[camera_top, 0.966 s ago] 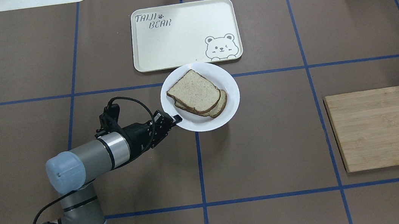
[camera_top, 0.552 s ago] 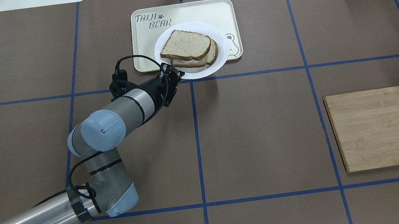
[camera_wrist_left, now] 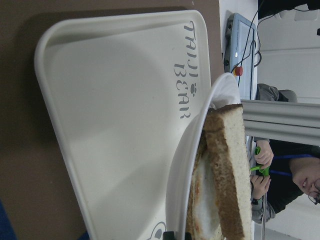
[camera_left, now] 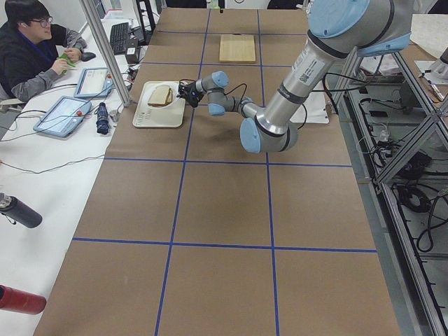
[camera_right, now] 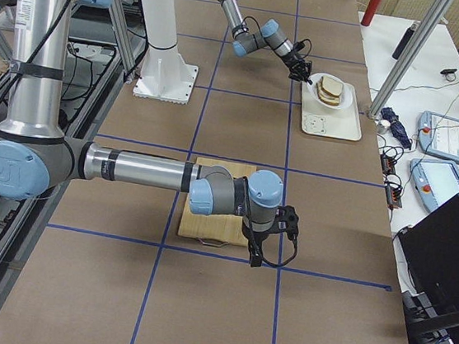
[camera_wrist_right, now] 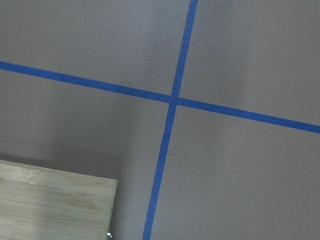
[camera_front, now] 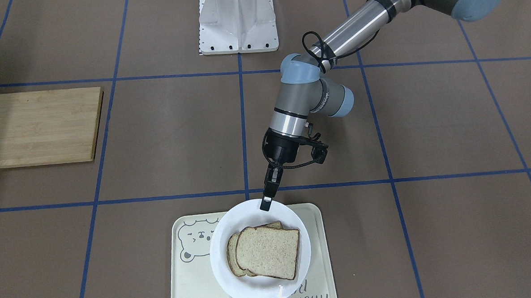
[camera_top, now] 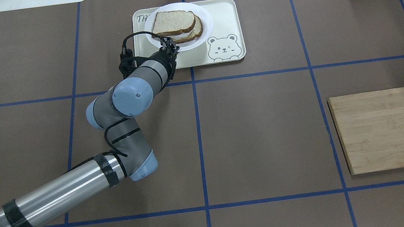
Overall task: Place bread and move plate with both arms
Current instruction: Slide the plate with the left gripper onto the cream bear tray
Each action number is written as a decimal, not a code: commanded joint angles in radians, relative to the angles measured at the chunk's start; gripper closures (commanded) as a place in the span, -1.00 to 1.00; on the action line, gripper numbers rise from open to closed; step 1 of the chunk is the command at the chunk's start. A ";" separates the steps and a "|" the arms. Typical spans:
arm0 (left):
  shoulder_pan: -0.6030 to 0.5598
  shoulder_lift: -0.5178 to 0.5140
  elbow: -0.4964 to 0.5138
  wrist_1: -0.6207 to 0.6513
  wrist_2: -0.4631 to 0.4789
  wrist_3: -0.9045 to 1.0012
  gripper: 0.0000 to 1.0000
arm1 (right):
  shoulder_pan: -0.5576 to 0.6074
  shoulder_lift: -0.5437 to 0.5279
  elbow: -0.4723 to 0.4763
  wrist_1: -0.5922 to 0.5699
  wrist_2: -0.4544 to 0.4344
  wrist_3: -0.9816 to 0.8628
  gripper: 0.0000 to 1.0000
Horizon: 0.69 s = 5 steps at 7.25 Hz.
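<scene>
The white plate (camera_top: 189,44) carries the plain bread slice (camera_top: 172,22), which lies on top of a second slice. My left gripper (camera_top: 171,48) is shut on the plate's near rim and holds it over the far left part of the cream bear tray (camera_top: 221,22). In the front view the left gripper (camera_front: 266,204) pinches the plate (camera_front: 218,254) with the bread (camera_front: 268,252) on it. The left wrist view shows the plate rim (camera_wrist_left: 187,165) edge-on, apart from the tray (camera_wrist_left: 115,100). My right gripper (camera_right: 257,254) points down by the board's corner; I cannot tell whether it is open or shut.
A wooden cutting board (camera_top: 391,129) lies on the right side of the table and also shows in the right wrist view (camera_wrist_right: 50,205). An operator (camera_left: 35,56) sits beyond the table's far edge, close to the tray. The robot's base plate (camera_front: 237,22) is at the table's near edge.
My left arm has carried the plate with the bread away from me, from the table in front of the tray to over the tray's far left part.
</scene>
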 commanded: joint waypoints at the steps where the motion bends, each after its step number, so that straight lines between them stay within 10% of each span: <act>1: -0.001 -0.060 0.123 -0.002 0.028 -0.006 1.00 | 0.000 0.032 -0.041 0.000 0.000 -0.002 -1.00; 2: 0.000 -0.059 0.125 0.000 0.024 0.006 0.72 | 0.000 0.039 -0.049 0.000 0.000 -0.002 -1.00; 4: 0.008 -0.057 0.121 0.000 0.016 0.112 -0.98 | 0.000 0.048 -0.051 0.000 -0.002 -0.004 -1.00; 5: 0.008 -0.054 0.102 0.001 -0.001 0.130 -0.99 | 0.000 0.047 -0.051 0.002 0.000 -0.004 -1.00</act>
